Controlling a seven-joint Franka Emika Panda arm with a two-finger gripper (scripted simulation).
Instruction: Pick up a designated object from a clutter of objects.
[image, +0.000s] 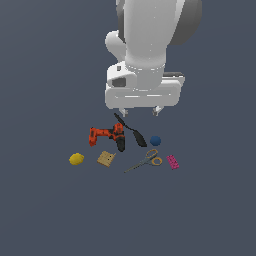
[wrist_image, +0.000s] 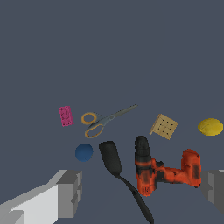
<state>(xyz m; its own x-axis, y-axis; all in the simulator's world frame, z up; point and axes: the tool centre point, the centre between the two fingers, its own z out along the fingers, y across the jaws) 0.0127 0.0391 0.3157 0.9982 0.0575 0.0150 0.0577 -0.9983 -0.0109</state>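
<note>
Glossy white rounded arm casing with grey joint shading, boxy white pincer (image: 140, 111) body, short pale-grey fingers (wrist_image: 69, 192).

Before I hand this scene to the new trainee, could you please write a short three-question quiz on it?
1. True or false: the scissors lie between the tan block and the pink brick in the exterior view.
2. Which item touches or overlaps the drill in the exterior view? A) lemon B) black spatula C) blue ball
3. Fill in: the fingers of the gripper are spread wide and hold ____.

Key
1. True.
2. B; its thin handle meets the drill's orange end.
3. Nothing; the gripper hangs open above the clutter.
</note>
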